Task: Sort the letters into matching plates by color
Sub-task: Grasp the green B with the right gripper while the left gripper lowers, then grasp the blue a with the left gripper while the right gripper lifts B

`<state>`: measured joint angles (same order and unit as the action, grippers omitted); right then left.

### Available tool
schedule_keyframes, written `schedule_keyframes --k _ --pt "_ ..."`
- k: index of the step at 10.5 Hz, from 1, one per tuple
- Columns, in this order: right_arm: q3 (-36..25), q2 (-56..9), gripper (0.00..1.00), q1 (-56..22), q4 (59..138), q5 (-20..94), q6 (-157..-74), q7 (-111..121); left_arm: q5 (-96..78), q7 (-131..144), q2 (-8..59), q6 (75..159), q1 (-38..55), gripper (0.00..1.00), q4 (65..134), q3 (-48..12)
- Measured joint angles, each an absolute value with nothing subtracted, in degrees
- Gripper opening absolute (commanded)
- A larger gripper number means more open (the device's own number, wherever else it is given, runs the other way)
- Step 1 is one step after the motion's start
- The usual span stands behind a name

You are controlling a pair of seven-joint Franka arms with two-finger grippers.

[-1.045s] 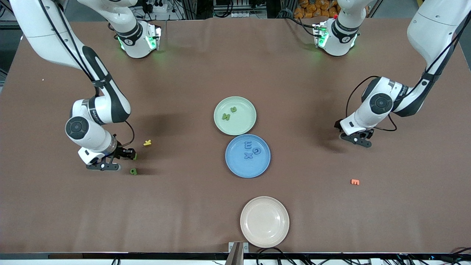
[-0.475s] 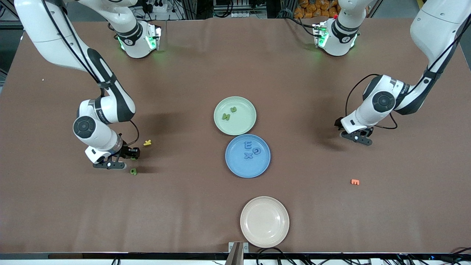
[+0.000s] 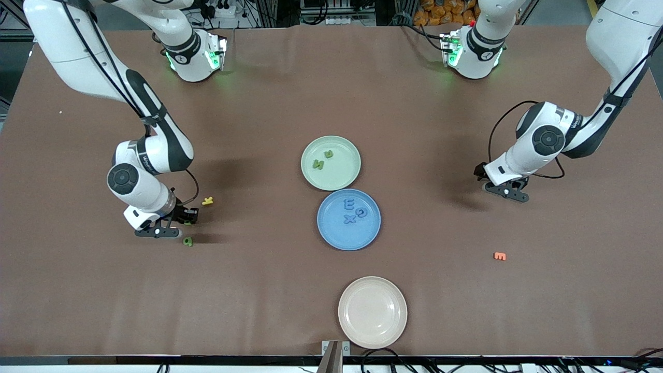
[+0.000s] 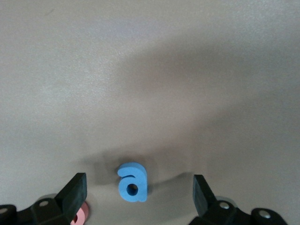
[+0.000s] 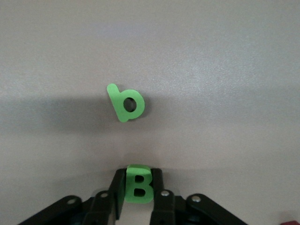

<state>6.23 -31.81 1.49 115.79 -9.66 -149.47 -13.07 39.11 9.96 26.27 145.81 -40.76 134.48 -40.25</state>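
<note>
right gripper (image 5: 137,197): pinching chunky green foam letter B (image 5: 138,185) btwn fingers
left gripper (image 4: 139,193): spread wide, small blue foam letter a (image 4: 132,182) btwn fingers, untouched

A cream plate (image 3: 372,312) sits nearest the front camera on the brown table (image 3: 259,290), with a yellow letter (image 3: 207,201) toward the right arm's end and an orange letter (image 3: 500,256) toward the left arm's end.

The right gripper (image 3: 176,224) is low over the table at the right arm's end, at about 8 o'clock in the front view, its fingers squeezed tight on something small. The left gripper (image 3: 505,189) hangs low at about 3 o'clock, fingers wide apart.
</note>
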Motion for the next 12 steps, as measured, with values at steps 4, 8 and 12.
schedule_keyframes --k 4,8,12 --pt "6.2 -31.8 0.00 1.5 115.8 -9.6 -149.5 -13.1 39.1 10.0 26.4 145.6 -41.8 1.00 135.1 -40.3" --pt "6.2 -30.3 0.00 1.7 115.1 -9.6 -146.9 -13.0 39.1 10.0 26.9 145.6 -43.0 1.00 135.2 -40.4" --pt "9.5 -25.8 0.00 1.5 114.6 -9.2 -138.5 -13.4 39.1 10.0 27.5 145.6 -43.0 1.00 135.2 -40.5"
